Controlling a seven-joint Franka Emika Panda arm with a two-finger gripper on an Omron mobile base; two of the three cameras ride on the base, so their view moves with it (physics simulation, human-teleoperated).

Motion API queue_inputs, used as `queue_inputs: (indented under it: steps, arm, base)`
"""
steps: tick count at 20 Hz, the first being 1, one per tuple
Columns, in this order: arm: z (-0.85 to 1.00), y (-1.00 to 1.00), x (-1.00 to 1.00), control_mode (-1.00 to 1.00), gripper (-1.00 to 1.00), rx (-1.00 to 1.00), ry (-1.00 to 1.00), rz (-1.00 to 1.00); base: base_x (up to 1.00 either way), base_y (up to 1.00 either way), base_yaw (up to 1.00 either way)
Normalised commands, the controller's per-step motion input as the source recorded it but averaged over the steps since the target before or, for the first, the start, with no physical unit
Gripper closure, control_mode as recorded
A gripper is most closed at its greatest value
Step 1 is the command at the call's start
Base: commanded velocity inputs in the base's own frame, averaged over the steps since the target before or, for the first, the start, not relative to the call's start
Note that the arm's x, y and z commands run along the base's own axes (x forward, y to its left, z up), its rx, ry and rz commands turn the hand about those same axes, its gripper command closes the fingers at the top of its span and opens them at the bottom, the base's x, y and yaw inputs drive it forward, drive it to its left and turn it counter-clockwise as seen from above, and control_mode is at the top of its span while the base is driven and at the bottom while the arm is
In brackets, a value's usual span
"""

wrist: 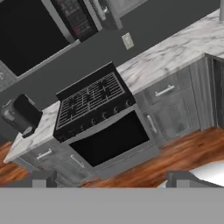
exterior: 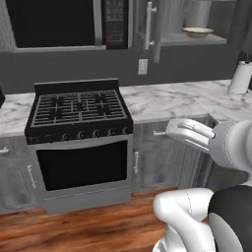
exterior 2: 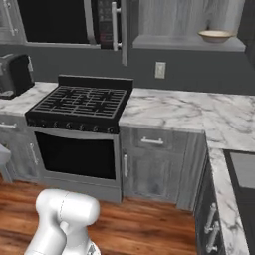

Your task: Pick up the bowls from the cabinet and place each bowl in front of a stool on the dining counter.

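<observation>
The white Franka Panda arm with dark joints [exterior: 216, 147] is folded low beside the base, forearm reaching left. Its two-finger gripper [wrist: 112, 178] shows two grey fingertips [wrist: 41, 178] set wide apart, holding nothing.

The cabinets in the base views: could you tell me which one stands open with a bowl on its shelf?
The wall cabinet right of the microwave: its door is swung out and a cream-tan bowl sits on its shelf. The grey cabinets below the worktop are shut.

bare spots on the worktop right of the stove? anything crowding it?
Bare marble worktop runs from the stove to the corner under the cabinet shelf. Paper towel roll takes the far right; black appliance crowds the stove's left.
</observation>
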Motion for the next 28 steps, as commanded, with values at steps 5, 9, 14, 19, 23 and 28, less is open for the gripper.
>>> queue_inputs:
  steps: [5,9,14,19,23,28]
  arm:
    - [0.00,0.00,0.00,1.00,-1.00,0.00,0.00,0.00]
    - [0.00,0.00,0.00,1.00,-1.00,0.00,0.00,0.00]
    - [0.00,0.00,0.00,1.00,-1.00,0.00,0.00,0.00]
    - [0.00,0.00,0.00,1.00,-1.00,0.00,0.00,0.00]
    - [0.00,0.00,0.00,1.00,-1.00,0.00,0.00,0.00]
    - [0.00,0.00,0.00,1.00,-1.00,0.00,0.00,0.00]
  base:
    - [0.79,-1.00,0.13]
    - [1.00,-0.99,0.14]
    - [0.92,-0.88,0.17]
    - [0.98,-0.32,0.03]
    - [0.70,0.19,-0.20]
    - [0.00,0.68,-0.11]
